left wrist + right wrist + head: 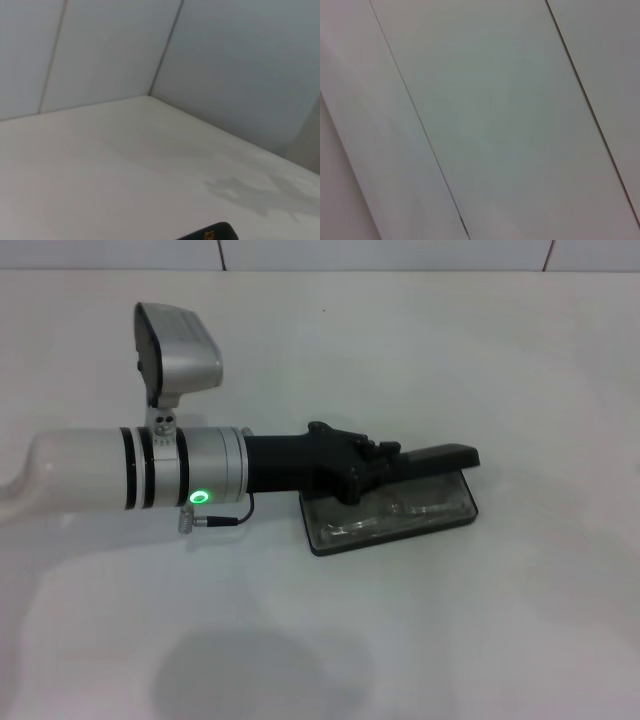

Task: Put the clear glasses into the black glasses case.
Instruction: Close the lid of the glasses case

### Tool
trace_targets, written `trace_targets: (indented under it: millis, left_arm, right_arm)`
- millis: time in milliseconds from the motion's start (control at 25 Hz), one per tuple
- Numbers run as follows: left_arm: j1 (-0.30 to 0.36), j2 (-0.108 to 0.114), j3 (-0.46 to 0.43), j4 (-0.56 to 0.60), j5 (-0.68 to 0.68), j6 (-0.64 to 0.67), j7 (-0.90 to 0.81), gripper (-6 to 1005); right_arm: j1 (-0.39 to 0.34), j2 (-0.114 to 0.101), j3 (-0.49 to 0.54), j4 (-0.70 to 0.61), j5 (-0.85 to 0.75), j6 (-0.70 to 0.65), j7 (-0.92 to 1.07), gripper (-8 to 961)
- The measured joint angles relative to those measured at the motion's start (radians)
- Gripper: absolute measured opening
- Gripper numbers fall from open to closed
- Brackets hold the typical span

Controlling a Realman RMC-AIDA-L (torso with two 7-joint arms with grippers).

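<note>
one black glasses case (400, 508), one pair of clear glasses (385, 512), one left pincer (385, 462)

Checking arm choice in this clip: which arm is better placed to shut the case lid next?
Left. The left gripper is already at the matte black rectangular glasses case, by its raised lid, with the transparent plastic glasses inside. The right arm is out of the head view.
</note>
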Motion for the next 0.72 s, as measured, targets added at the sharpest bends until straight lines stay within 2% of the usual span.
trace_targets:
  millis: [520, 720]
  left_arm:
    - [0.000, -0.006, 0.102, 0.007, -0.011, 0.005, 0.012, 166]
    - [0.008, -0.007, 0.152, 0.007, -0.072, 0.003, 0.028, 168]
  right_arm:
    - [0.003, 0.000, 0.000, 0.016, -0.001, 0.002, -0.010, 224]
    - [0.007, 0.000, 0.001, 0.024, -0.001, 0.002, -0.012, 226]
